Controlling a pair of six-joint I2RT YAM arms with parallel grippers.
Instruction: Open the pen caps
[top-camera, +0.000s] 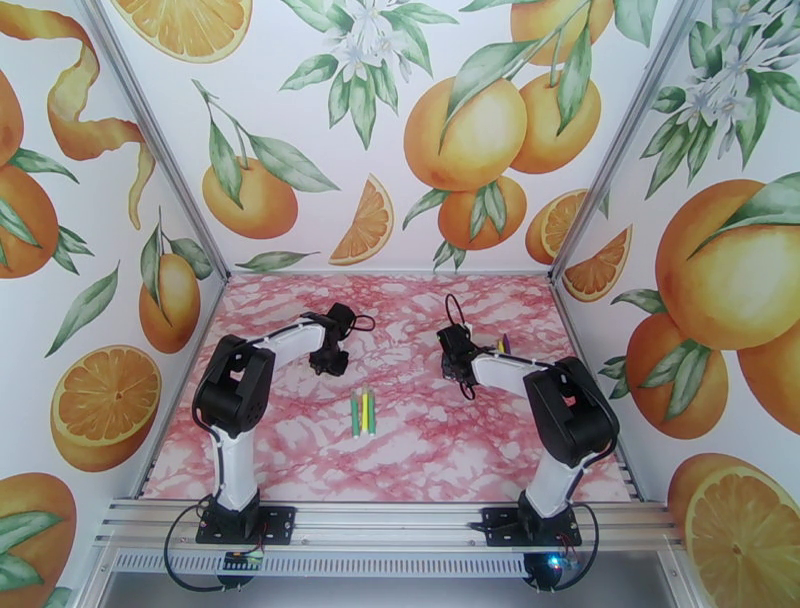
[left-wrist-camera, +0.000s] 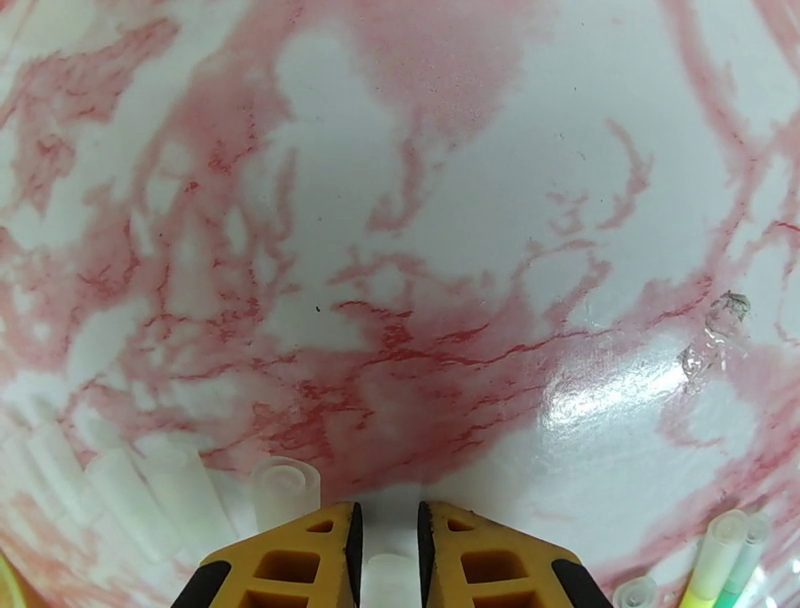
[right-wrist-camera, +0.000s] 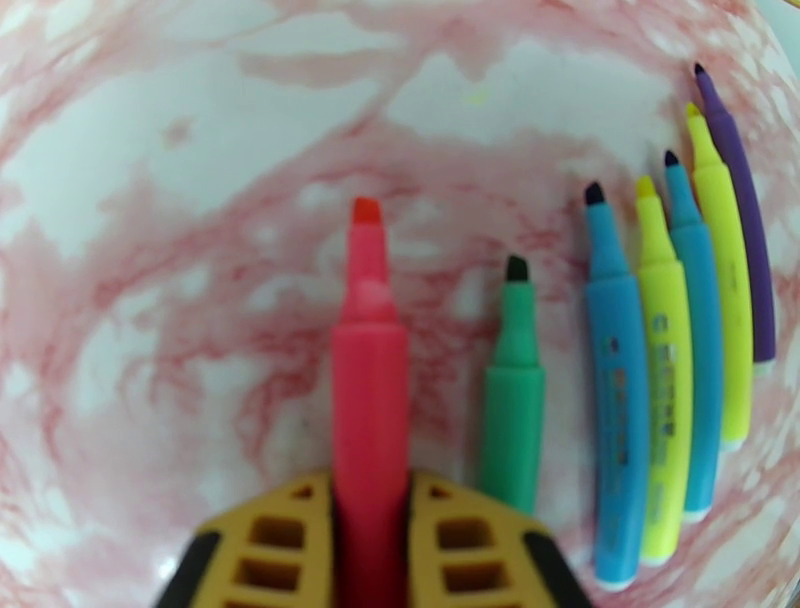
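Observation:
My left gripper (left-wrist-camera: 390, 510) is low over the table, shut on a small translucent pen cap (left-wrist-camera: 390, 582) between its yellow fingers. Several more clear caps (left-wrist-camera: 284, 488) lie just left of it. My right gripper (right-wrist-camera: 370, 488) is shut on the barrel of an uncapped red pen (right-wrist-camera: 368, 360), which points away from the camera. Beside it on the right lie an uncapped green pen (right-wrist-camera: 514, 400) and a row of uncapped blue, yellow and purple pens (right-wrist-camera: 668, 350). In the top view the left gripper (top-camera: 328, 364) and right gripper (top-camera: 458, 370) flank three capped pens (top-camera: 362, 412) at the table's centre.
Three capped pens (left-wrist-camera: 722, 555) show at the lower right of the left wrist view. The pink marbled table (top-camera: 400, 460) is enclosed by orange-patterned walls at the left, back and right. A small torn spot (left-wrist-camera: 715, 330) marks the surface.

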